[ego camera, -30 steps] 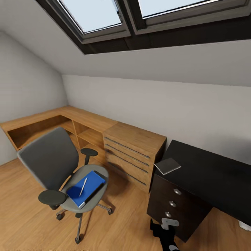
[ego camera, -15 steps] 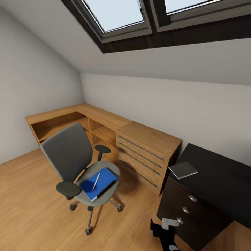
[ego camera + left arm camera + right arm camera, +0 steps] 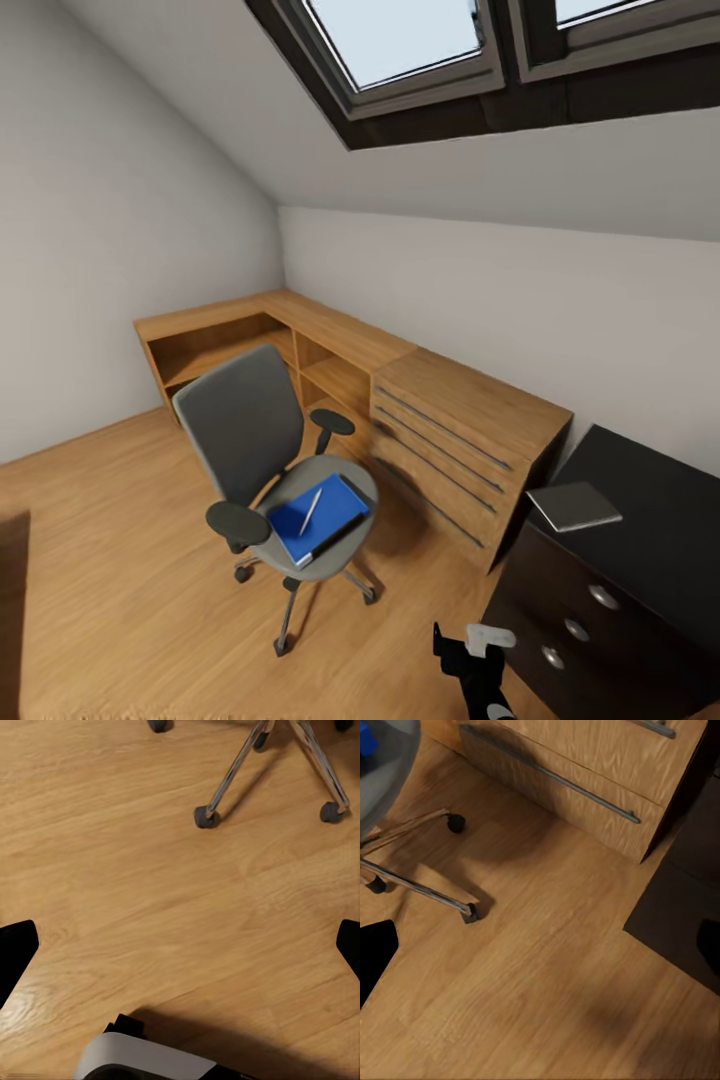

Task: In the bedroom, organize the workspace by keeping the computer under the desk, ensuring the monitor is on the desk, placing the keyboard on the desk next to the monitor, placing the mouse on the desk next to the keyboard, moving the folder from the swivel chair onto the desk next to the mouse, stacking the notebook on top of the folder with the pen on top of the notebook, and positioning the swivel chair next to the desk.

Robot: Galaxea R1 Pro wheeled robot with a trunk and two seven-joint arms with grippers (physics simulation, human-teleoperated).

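The grey swivel chair [image 3: 245, 425] stands on the wooden floor in front of the light wooden cabinet. On its seat lies the blue folder [image 3: 322, 520], and the pale pen [image 3: 311, 510] rests on top of it. The grey notebook [image 3: 573, 505] lies on the near corner of the black desk [image 3: 660, 520], above the drawer pedestal. My left gripper [image 3: 180, 949] is open over bare floor near the chair's chrome legs [image 3: 234, 769]. My right gripper [image 3: 540, 949] is open above the floor between the chair base [image 3: 420, 889] and the desk pedestal [image 3: 682, 900]. The computer, monitor, keyboard and mouse are out of view.
A light wooden drawer cabinet [image 3: 465, 440] with open shelves [image 3: 225, 350] runs along the back wall. Skylights sit in the sloped ceiling. Open floor lies left of the chair. A black and white part of my arm [image 3: 478, 655] shows at the lower edge.
The head view has swung left, so chair, cabinet and desk appear further right in the picture. Folder, pen and notebook lie as before.
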